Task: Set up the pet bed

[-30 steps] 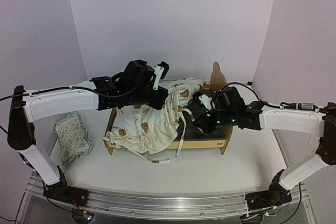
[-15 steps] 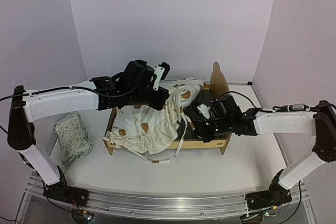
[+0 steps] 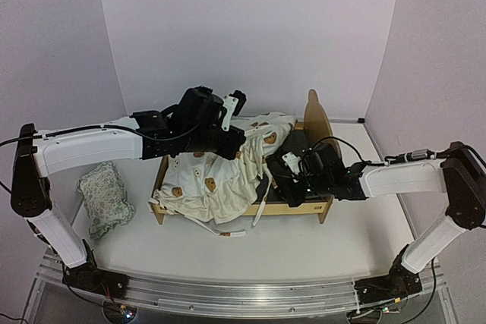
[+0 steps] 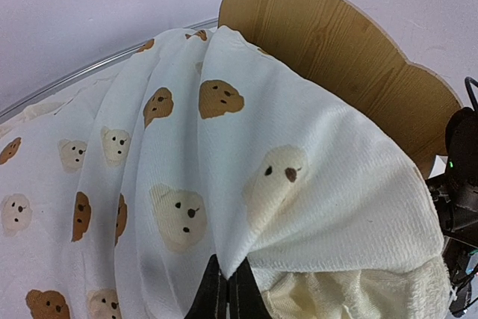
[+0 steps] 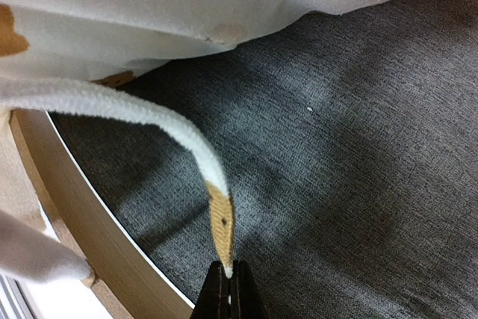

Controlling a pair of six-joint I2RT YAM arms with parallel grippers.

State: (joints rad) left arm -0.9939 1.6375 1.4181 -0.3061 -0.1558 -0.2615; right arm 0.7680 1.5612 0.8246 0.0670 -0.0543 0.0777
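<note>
The pet bed [image 3: 316, 117] is a light plywood frame with its bear-ear headboard [image 4: 351, 72] at the right and a dark grey fabric base [image 5: 358, 132]. A cream bear-print cover [image 3: 220, 180] lies bunched over its left and middle parts. My left gripper [image 4: 226, 283] is shut on a raised fold of that cover [image 4: 299, 184], above the bed's middle. My right gripper [image 5: 228, 278] is low over the grey base near the front side rail [image 5: 89, 207]. It is shut on the tan tip of a white tie [image 5: 221, 222] that leads back to the cover.
A small pale floral pillow [image 3: 105, 196] lies on the table left of the bed, near the left arm. Loose ties hang over the bed's front rail [image 3: 228, 233]. Pale walls close in at the back and both sides.
My right arm has moved down toward the bed's base, carrying the tie's tip with it. The left arm and its fold of cover have stayed put.
</note>
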